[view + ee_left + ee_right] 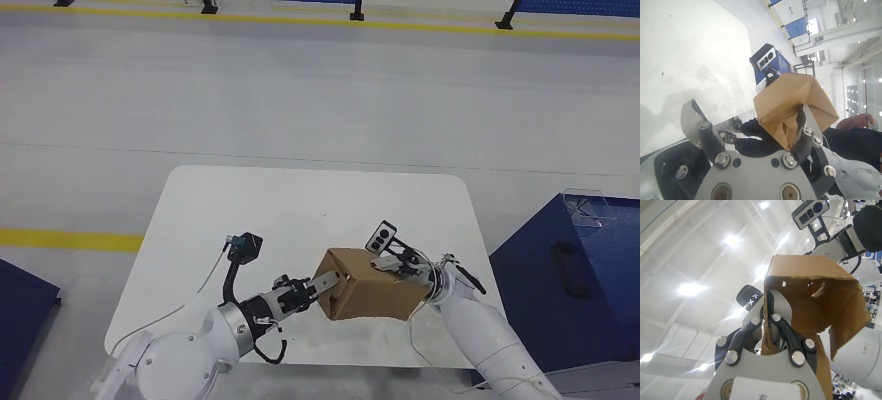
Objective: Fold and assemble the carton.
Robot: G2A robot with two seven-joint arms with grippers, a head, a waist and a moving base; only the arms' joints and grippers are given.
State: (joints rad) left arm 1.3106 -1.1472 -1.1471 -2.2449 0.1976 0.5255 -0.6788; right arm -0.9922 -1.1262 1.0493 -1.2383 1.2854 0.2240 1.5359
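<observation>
- The right end effector is clamped on one side wall of the carton, one finger inside and one outside, apparently so that the box is held steady.
- The left end effector is spread wide at the carton's opposite end. One finger is laid against the loose end flaps, probably so that they can be pushed inward.
- The carton appears to be held raised, with the bench beneath it.

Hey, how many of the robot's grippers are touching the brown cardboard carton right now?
2. The left gripper is open, with one finger against the folded end of the brown cardboard carton. The right gripper pinches a wall at the opposite, open end.
</observation>
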